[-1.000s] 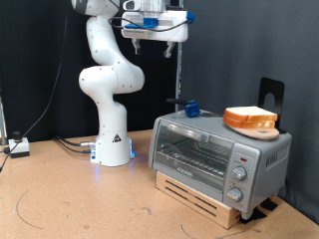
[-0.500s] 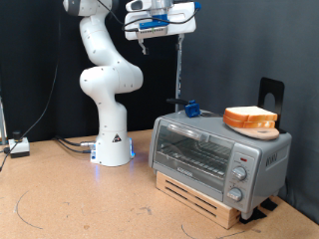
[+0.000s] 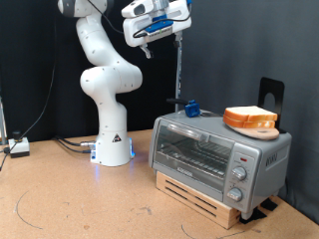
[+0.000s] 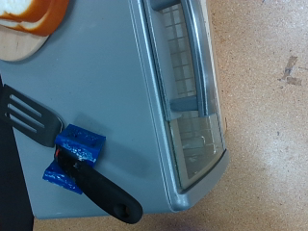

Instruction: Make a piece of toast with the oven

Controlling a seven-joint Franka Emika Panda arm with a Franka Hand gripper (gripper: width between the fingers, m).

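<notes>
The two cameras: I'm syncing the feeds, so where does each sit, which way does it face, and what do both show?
Exterior view: off the arm, above the table, facing the oven front and arm; gripper high at top.
Wrist view: on the hand, looking down on the oven top; no fingers show.
Shared: oven, bread on its board, blue-taped spatula.

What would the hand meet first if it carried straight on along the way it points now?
Probably the flat grey top of the boxy silver-grey toaster oven, near the black spatula with blue tape. The hand is high above it; the wrist view looks down onto that top. Depth is unclear.
</notes>
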